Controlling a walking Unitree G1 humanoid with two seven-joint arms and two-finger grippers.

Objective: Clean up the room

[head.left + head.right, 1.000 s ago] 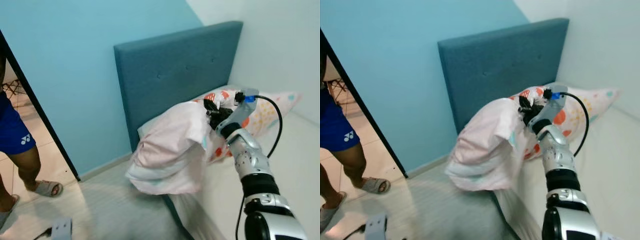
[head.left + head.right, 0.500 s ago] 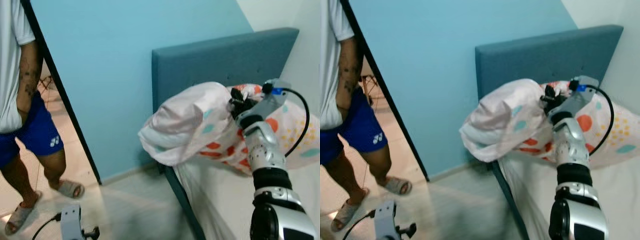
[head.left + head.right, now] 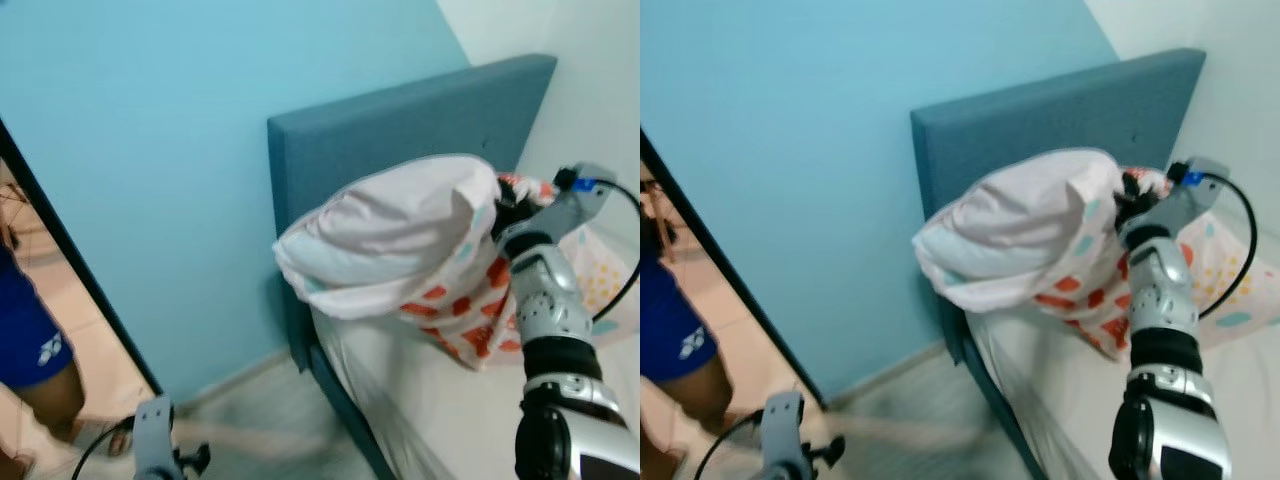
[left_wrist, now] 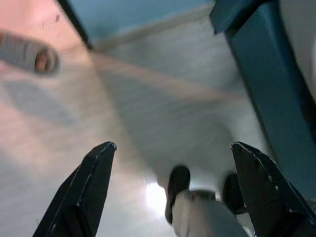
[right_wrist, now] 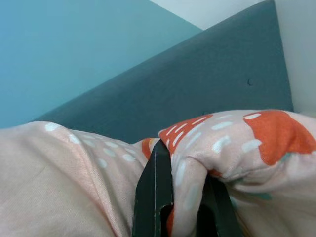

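Soft pale-pink cotton, puffed and creased, makes up the pillow (image 3: 400, 235) held up at the centre of the left eye view, its underside printed with orange patches and small teal spots. It hangs in front of the padded teal fabric headboard (image 3: 400, 120), above the white mattress (image 3: 420, 400). The right gripper (image 5: 180, 197), at the right of that view, has its 2 black fingers (image 5: 155, 192) clenched on a bunched fold of the pillow. The same pillow's spotted right end shows at the right edge. The left gripper (image 4: 173, 153) hangs low over pale floor (image 4: 163, 98), its fingers spread wide and holding nothing. A person's leg in blue shorts (image 3: 25, 340) stands at the lower left.
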